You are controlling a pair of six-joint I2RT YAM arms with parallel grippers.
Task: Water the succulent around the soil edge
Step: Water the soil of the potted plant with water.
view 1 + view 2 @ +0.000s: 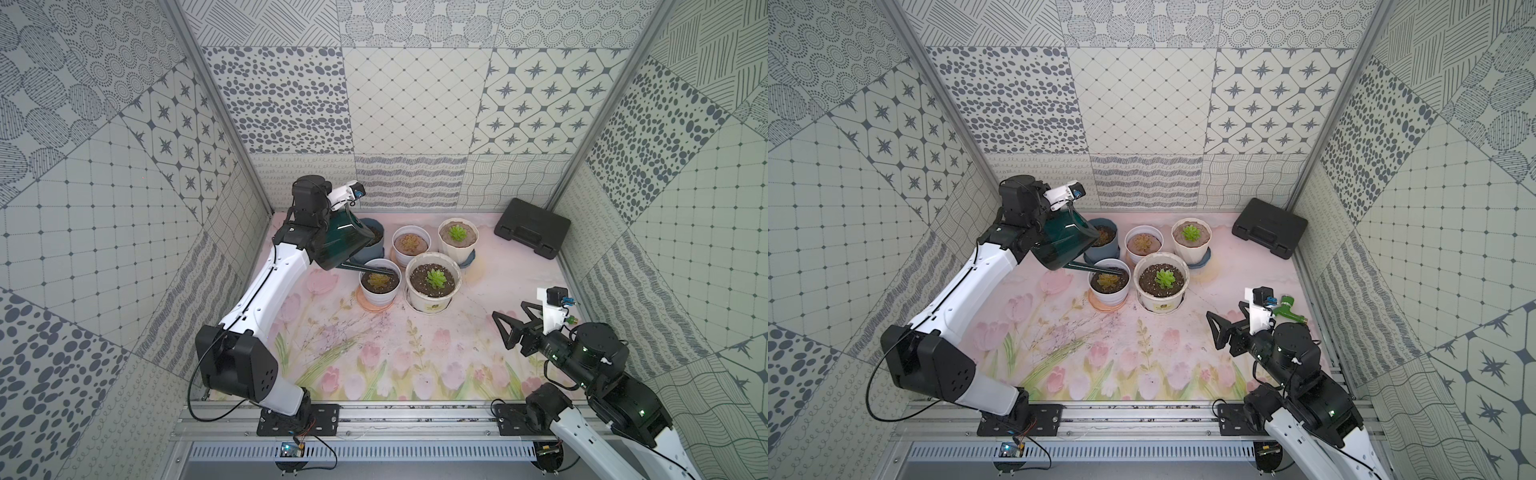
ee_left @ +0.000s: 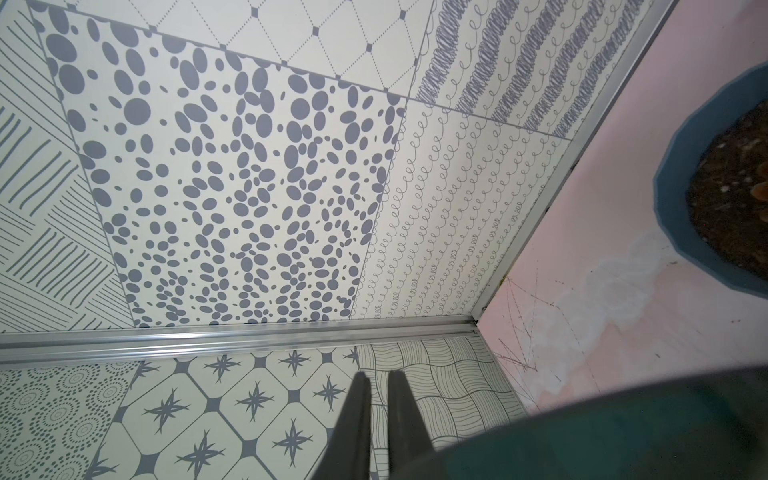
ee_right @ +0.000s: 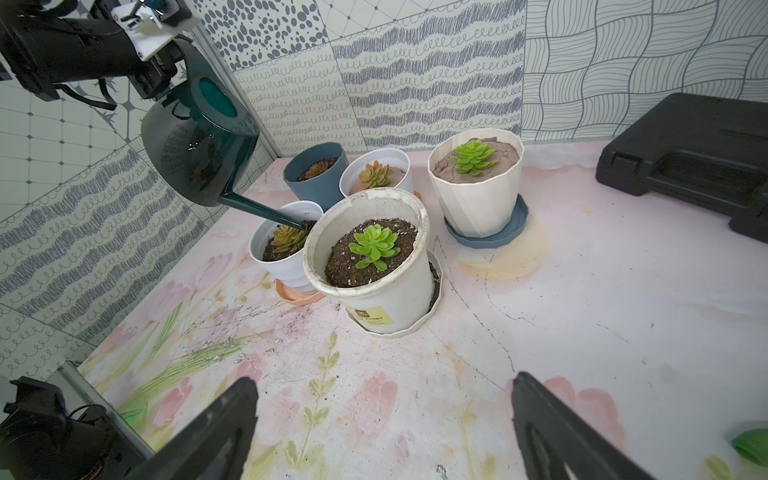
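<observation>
A tulip-printed tabletop [image 1: 353, 357] inside patterned walls carries five potted succulents bunched toward the back. The left gripper [image 3: 160, 81] has its fingers [image 2: 355, 419] pinched almost together on the thin handle of a dark green watering can [image 3: 199, 153]. The can hangs tipped forward, its spout [image 3: 266, 212] sloping down into the small white pot [image 3: 282, 270]. The tip sits low over the dark soil on the side next to the large white pot [image 3: 386, 291], just beside the orange-tinged succulent [image 3: 288, 239]. Whether water is running I cannot tell. The first risk is likely the grip itself: a narrow pinch on a slim handle could let the loaded can swivel, dropping the spout and dumping water in one spot. Working round the rim, the tip could drift inward and wet the rosette, or slip past the rim and spill between the two touching pots onto the tabletop. A low spout may also catch the rim and rock this light pot on its orange saucer [image 3: 297, 296]. The can's belly hangs close above the blue pot [image 3: 316, 187] and could brush it on a wider swing. The right gripper [image 3: 384, 380] sits well apart near the front, jaws spread wide and empty, too far off to steady anything.
</observation>
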